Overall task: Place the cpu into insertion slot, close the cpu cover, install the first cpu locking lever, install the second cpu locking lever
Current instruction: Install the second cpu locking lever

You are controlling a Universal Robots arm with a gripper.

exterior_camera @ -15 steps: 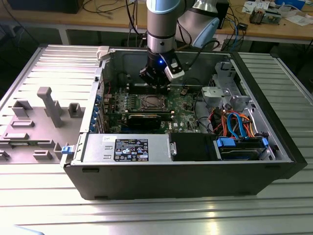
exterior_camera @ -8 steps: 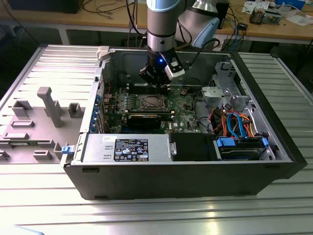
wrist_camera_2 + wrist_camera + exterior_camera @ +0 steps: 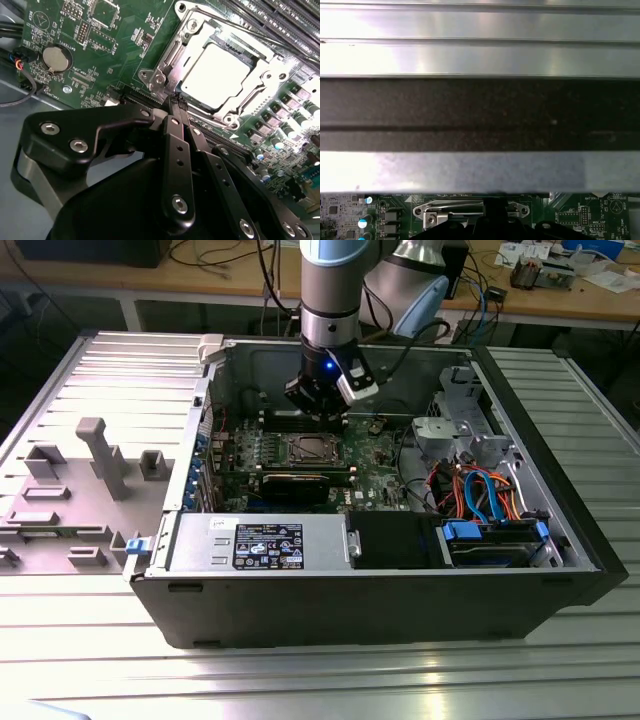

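One open computer case (image 3: 400,570) on ribbed metal table (image 3: 320,680); fingers (image 3: 176,107) pressed together, empty, beside cpu cover (image 3: 197,37).

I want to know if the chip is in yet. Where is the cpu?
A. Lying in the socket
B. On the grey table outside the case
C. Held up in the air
A: in the second wrist view the cpu lies flat in the slot, framed by the cover.
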